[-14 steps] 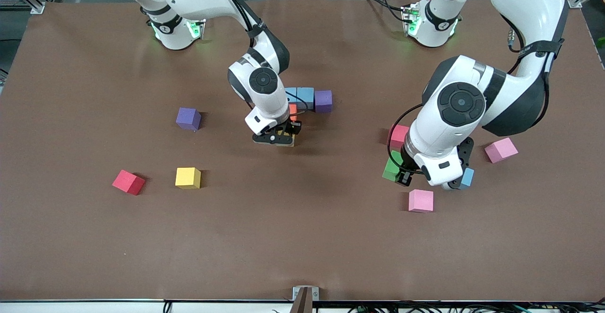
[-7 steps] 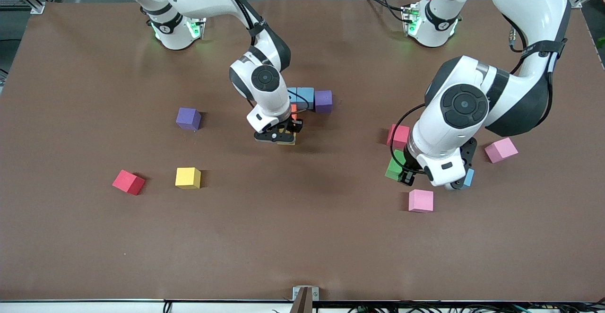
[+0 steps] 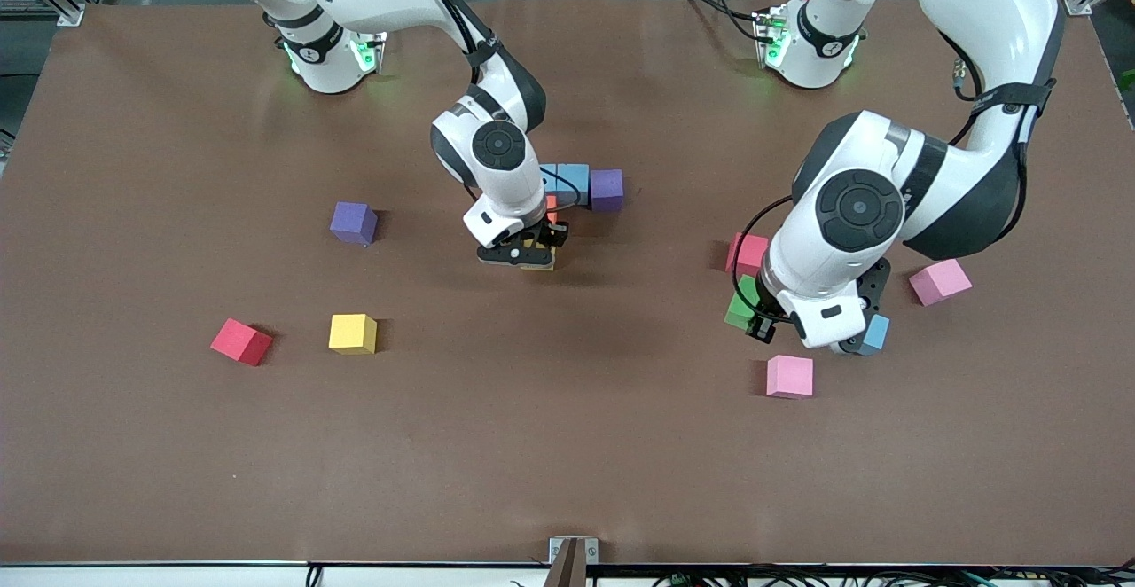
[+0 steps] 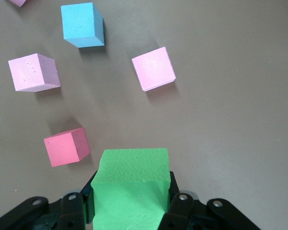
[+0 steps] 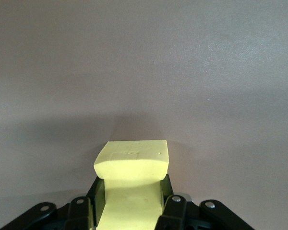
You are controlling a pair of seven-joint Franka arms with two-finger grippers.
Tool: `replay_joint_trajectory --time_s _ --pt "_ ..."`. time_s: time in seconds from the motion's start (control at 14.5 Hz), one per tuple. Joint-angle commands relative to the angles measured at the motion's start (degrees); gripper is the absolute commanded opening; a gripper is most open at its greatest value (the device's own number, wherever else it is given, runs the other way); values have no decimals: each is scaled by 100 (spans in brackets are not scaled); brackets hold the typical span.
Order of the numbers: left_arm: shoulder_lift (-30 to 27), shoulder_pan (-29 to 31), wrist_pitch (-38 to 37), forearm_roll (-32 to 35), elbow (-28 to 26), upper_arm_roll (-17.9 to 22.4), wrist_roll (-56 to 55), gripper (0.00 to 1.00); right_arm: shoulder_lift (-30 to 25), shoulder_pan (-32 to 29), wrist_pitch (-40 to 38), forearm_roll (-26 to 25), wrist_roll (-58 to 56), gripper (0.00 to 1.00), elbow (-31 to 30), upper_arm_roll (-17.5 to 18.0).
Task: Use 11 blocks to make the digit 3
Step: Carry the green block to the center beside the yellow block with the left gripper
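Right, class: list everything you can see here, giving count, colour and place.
blue pair: 2, blue, mid-table, touching
purple block: 1, purple, touching the blue pair
orange block: 1, orange, nearer the camera than the blue pair, mostly hidden
loose trio: 3, purple, red, yellow, right arm's end
pink blocks: 4, pink, left arm's end
loose blue: 1, blue, among the pink blocks
table: 1, brown
right gripper: shut on yellow block, beside the orange block
left gripper: shut on green block, over the pink blocks
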Motion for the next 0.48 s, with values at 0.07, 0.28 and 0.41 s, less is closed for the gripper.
replay_joint_trajectory --time_s 0.07,0.28,0.41 --pt "16 -25 -36 29 -264 7 -827 20 -236 69 -15 -15 142 0 -317 -8" --pt "165 -87 -10 3 -265 -2 -1479 20 -253 69 -15 -15 142 0 -361 -8" --pt "314 -183 26 -23 -265 -11 -1988 20 -253 95 2 -15 142 0 -361 -8"
